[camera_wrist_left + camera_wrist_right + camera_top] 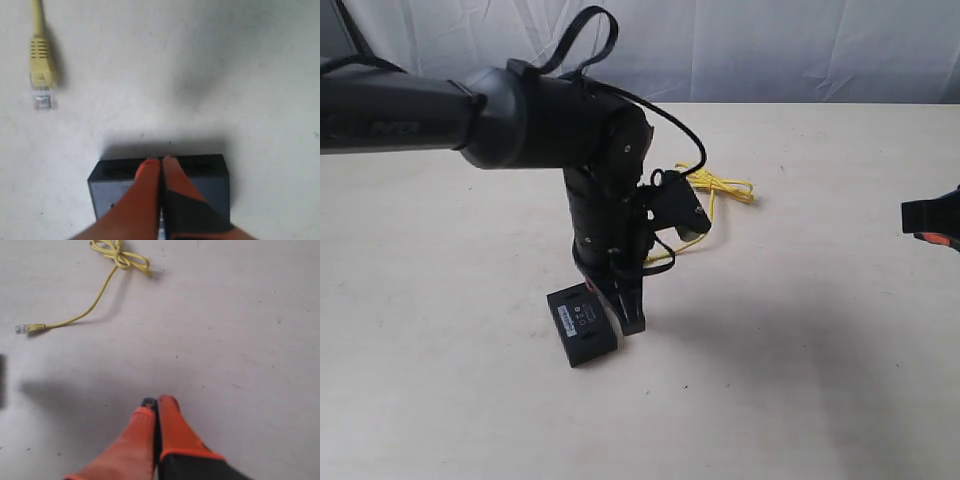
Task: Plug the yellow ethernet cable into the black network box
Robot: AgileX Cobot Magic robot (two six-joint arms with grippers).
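Landmark: the black network box (582, 322) lies flat on the pale table (440, 300), white label facing up.
Left pincer: the left gripper (160, 161) has its orange fingers (145, 190) pressed together with no gap and nothing between them. The tips point down over one edge of the black network box. Whether they touch it cannot be told.
Left arm: the black left arm (520, 115) stands directly above the black network box.
Cable: the yellow ethernet cable (720, 187) lies on the table, apart from the black network box. Its knotted bundle (120, 255) is the part farthest from the box, and a single strand runs from the knot toward it.
Connector: the clear plug (42, 100), with a yellow boot behind it, lies loose on the table near the black network box. It is not touching the box and is not in any port.
Right pincer: the right gripper (156, 404) has its fingers closed against each other and holds nothing. It hangs over bare table, well apart from the black network box.
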